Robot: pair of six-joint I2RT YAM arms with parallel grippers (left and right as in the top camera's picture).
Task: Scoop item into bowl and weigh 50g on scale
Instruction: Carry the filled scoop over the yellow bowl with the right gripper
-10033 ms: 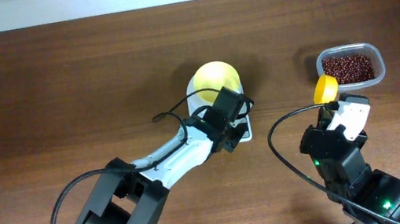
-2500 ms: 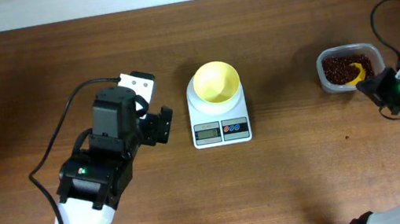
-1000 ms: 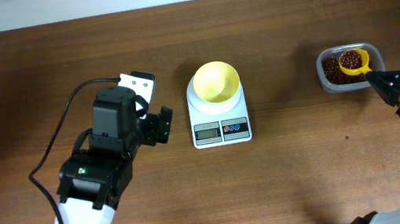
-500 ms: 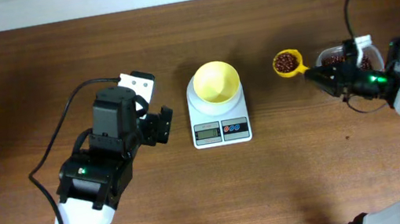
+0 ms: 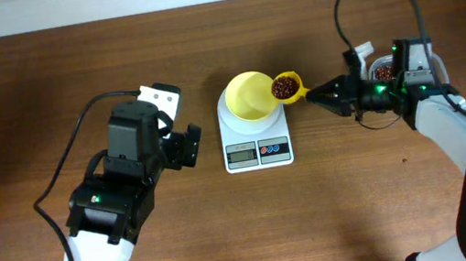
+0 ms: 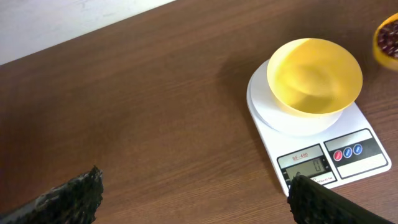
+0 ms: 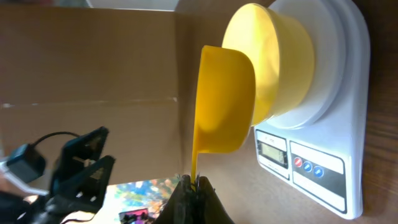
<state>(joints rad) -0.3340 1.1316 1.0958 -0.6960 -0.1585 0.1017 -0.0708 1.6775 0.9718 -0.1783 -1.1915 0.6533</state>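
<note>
The yellow bowl (image 5: 251,96) stands empty on the white scale (image 5: 258,152) at mid-table; both also show in the left wrist view as bowl (image 6: 314,76) and scale (image 6: 348,155). My right gripper (image 5: 325,95) is shut on the handle of a small yellow scoop (image 5: 292,94). The scoop is held level at the bowl's right rim, full of dark red-brown beans (image 5: 283,87). In the right wrist view the scoop (image 7: 225,99) hangs beside the bowl (image 7: 273,62), gripper (image 7: 193,183) pinching its handle. My left gripper (image 5: 191,146) stays open left of the scale, holding nothing.
A clear tub of beans (image 5: 381,71) sits at the right, mostly hidden behind my right arm. A single stray bean (image 5: 404,159) lies on the wood in front of it. The right arm's cable loops above the tub.
My right arm has carried the filled scoop leftward from the tub to the bowl's right rim. The left arm has risen away from the scale and opened its gripper.
</note>
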